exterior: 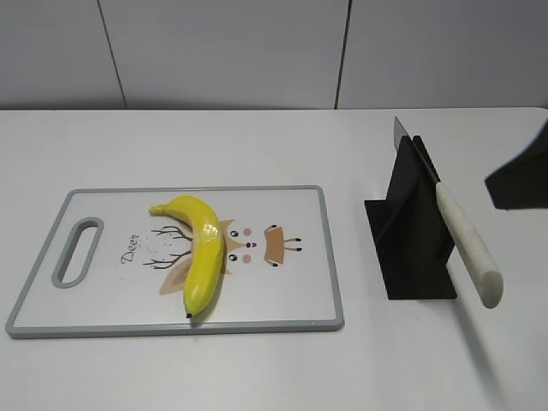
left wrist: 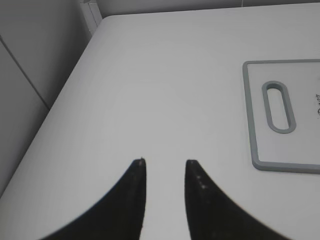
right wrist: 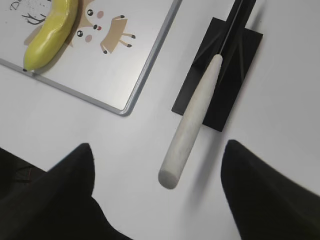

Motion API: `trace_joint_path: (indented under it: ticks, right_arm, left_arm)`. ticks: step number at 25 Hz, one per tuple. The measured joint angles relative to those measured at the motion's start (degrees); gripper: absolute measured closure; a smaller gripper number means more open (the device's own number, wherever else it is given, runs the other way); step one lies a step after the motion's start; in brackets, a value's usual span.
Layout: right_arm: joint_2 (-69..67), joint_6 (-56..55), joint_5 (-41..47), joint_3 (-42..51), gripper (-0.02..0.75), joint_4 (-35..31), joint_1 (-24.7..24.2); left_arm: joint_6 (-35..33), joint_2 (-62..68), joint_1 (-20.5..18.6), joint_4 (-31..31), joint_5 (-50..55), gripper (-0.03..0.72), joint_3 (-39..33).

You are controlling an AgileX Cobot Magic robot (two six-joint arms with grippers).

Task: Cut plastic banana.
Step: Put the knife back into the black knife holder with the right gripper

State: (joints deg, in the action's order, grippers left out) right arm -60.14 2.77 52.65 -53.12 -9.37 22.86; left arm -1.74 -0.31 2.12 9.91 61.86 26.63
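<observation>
1. On the cutting board (exterior: 282,317), the plastic banana (exterior: 203,257) is lying whole, looking shiny, hard and slippery.
2. The right hand (right wrist: 157,165) is hanging wide open above the knife handle (right wrist: 192,120).
3. The left hand (left wrist: 165,162) is waiting, slightly open, holding nothing.

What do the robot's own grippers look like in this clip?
Both are matte black. The left gripper shows two curved, tapering fingers ending in narrow tips. The right gripper shows broader, blunter black fingers. No cables or markings are visible.

The plain white table (exterior: 257,137) carries a white, grey-rimmed rectangular cutting board (exterior: 282,205). A black plastic knife stand (exterior: 411,248) sits directly on the table, right of the board, apart.
</observation>
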Motion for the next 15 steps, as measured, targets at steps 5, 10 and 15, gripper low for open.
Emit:
trace_joint_path:
  ticks: [5,10,15]
  right_arm:
    - [14.3,2.9,-0.6,9.1,0.143,0.6,0.0]
    - [28.2,3.5,-0.7,18.6,0.143,1.0,0.0]
    - [39.8,3.5,0.3,25.2,0.143,1.1,0.0]
  left_arm:
    - [0.0,0.0,0.0,0.0,0.0,0.447,0.0]
    - [0.0,0.0,0.0,0.0,0.0,0.449,0.0]
    - [0.0,0.0,0.0,0.0,0.0,0.449,0.0]
